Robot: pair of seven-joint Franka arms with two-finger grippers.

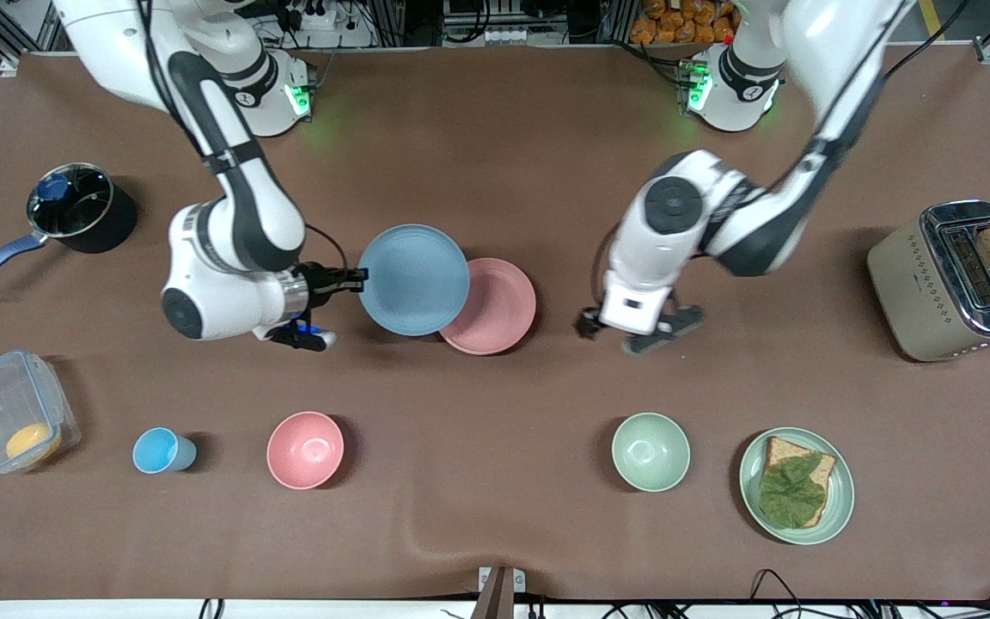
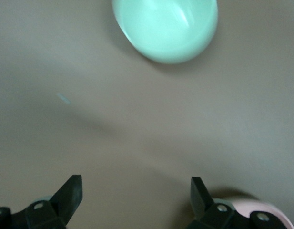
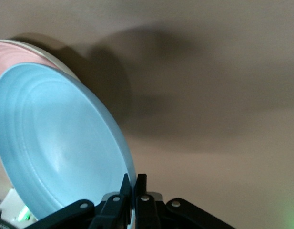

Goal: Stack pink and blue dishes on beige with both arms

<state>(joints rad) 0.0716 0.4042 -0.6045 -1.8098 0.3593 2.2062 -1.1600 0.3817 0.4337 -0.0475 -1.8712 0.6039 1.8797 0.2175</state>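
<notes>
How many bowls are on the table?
2. A pink bowl sits near the front camera, beside the small blue cup. A mint-green bowl sits equally near, beside the green plate with bread. None looks hidden.

Even, bright overhead light fills the front view, and the arms and dishes throw soft, short shadows on the brown tablecloth, with glare on the chrome top of the toaster and green glow from the base lamps. The left wrist view is dimmer and blurred, the mint-green bowl washed pale and soft-edged. In the right wrist view the blue plate shows a mild sheen and casts broad dark shadows on the cloth.
</notes>
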